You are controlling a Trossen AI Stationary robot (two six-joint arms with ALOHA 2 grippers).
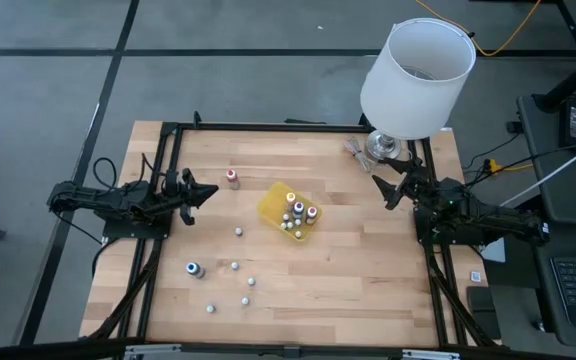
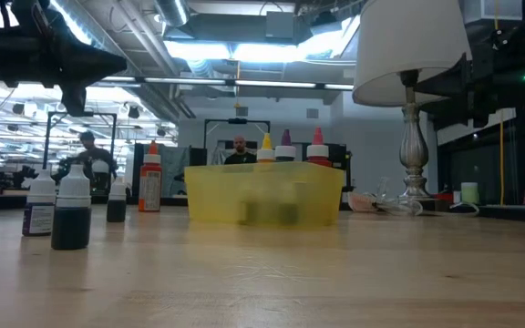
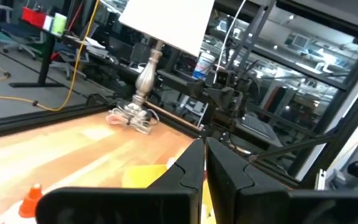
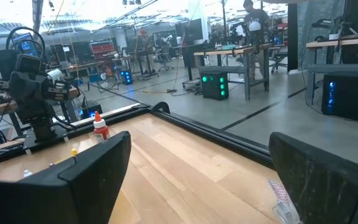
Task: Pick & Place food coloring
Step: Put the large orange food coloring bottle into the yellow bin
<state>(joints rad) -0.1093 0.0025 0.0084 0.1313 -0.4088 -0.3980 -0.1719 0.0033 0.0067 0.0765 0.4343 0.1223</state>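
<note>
The bottles (image 1: 238, 232) lie in two groups. Several stand upright, packed close together, in the yellow tray (image 1: 274, 204) near the table's middle, their coloured caps showing above its wall in the low view. The rest stand loose on the bare wood on the left arm's side of the tray: a red-capped one (image 1: 232, 178) alone near the far edge, a dark blue one (image 1: 194, 269) towards the near edge, and a scatter of whitish ones between and beyond.

By the look of them they are light, small and stiff plastic, narrow with a tapering cap, so they will probably tip at a nudge and may squirt out of a pinch taken too high. The body below the cap looks the best place to grip, jaws square to it, coming straight down. Those in the tray touch one another and leave little room for fingers; the loose ones are well apart and easier.

The left gripper (image 1: 204, 191) hovers near the red-capped one, pinched fully closed on nothing. The right gripper (image 1: 385, 192) waits near the lamp (image 1: 415, 75), jaws spread wide and empty
</note>
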